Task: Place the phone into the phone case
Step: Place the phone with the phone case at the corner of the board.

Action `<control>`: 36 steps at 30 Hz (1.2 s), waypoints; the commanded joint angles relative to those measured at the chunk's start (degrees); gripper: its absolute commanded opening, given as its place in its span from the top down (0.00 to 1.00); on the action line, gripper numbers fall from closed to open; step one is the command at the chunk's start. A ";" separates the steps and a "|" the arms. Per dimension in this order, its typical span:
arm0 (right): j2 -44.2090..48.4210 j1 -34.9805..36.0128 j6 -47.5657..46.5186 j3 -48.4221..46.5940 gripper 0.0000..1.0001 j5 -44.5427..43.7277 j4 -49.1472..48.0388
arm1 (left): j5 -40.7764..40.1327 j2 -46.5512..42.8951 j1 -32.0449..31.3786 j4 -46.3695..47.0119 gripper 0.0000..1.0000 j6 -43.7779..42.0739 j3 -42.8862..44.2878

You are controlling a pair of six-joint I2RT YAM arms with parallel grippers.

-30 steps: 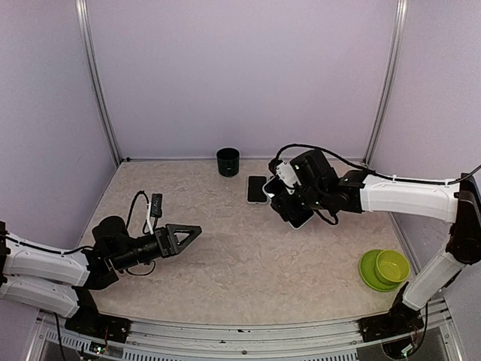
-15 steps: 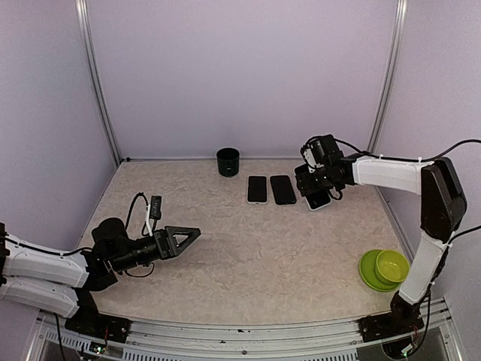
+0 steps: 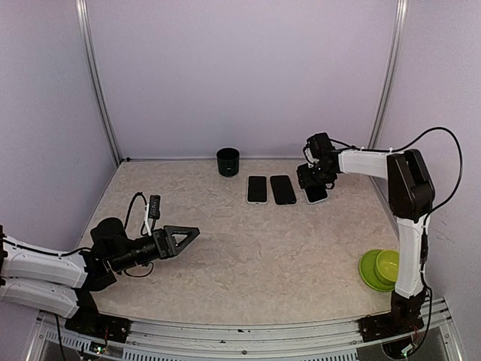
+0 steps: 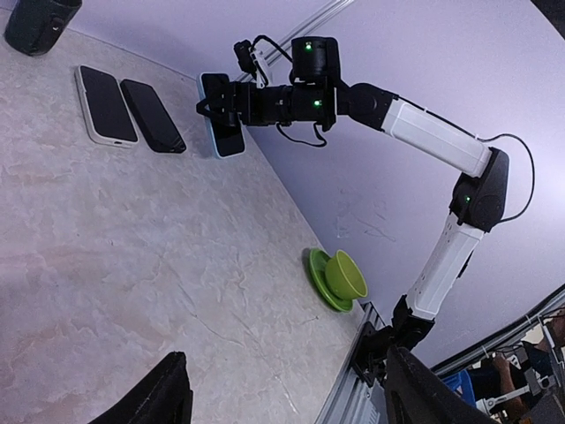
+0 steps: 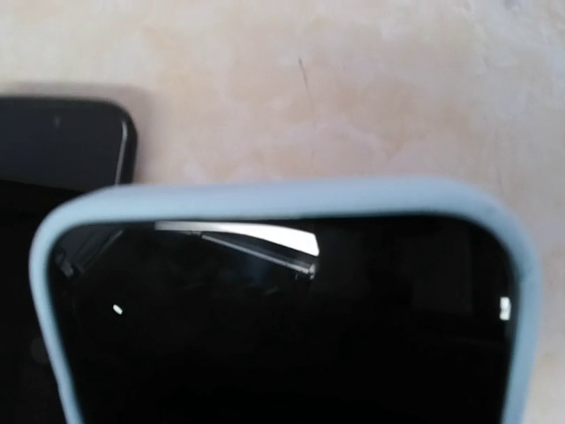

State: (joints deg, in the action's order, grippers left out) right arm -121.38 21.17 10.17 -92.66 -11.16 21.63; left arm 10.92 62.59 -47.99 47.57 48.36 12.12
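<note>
A phone in a light blue case [image 3: 316, 195] is gripped by my right gripper [image 3: 313, 183] at the back right, tilted, with its lower end at the table. It fills the right wrist view [image 5: 282, 309], where my fingers do not show. It also shows in the left wrist view [image 4: 222, 128]. Left of it a bare black phone [image 3: 282, 189] and a phone in a white case [image 3: 257, 189] lie flat side by side. My left gripper [image 3: 186, 241] is open and empty, well above the table's near left, far from the phones.
A dark green cup [image 3: 228, 162] stands at the back wall. A green bowl on a green plate [image 3: 385, 268] sits at the near right. The enclosure's walls and metal posts close in the back and both sides.
My right arm has swung the blue-cased phone from the middle to the back right and lowered it beside the black phone, uncovering that phone. The left arm has barely moved.
</note>
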 commanded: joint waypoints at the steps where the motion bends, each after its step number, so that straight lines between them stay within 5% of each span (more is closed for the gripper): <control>1: -3.06 -0.62 1.58 -6.28 0.36 0.93 1.10 | -1.21 -1.69 -0.18 -0.99 0.27 -0.48 -0.67; 36: -17.70 -5.21 6.55 -19.68 0.32 4.06 4.05 | -1.98 -3.52 -0.26 -2.64 0.27 -0.15 -1.32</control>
State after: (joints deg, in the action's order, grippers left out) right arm -136.79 17.50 16.16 -109.49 -5.93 27.83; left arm 9.45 59.72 -47.99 45.30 48.45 11.27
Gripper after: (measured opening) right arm 0.778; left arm 0.730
